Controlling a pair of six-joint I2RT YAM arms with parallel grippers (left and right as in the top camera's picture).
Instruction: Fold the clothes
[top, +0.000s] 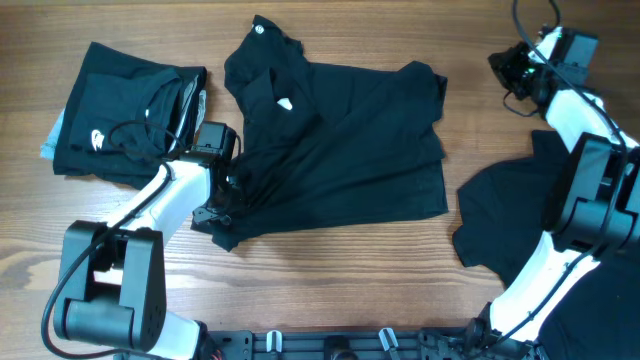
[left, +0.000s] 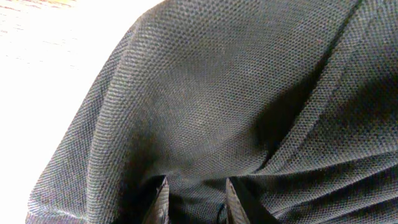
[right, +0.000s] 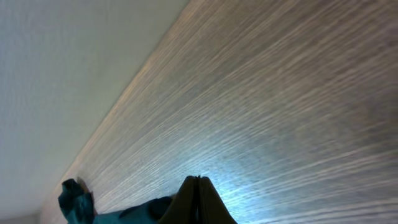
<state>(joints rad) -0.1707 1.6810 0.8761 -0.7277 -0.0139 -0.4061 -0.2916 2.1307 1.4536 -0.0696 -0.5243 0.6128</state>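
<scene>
Spread shirt (top: 340, 140): left hand (left: 196, 200) part open at near-left corner; right hand (right: 199, 199) closed, empty. Likely first fold: next, carry corner across.

Robotics laboratory test station. Evidence: a left arm (top: 165, 200) and a right arm (top: 575, 110), white and black, rise from a black mounting rail (top: 330, 345) at the front edge of a wood-grain worktop (top: 400, 270). A plain pale wall (right: 74, 62) borders it.
</scene>
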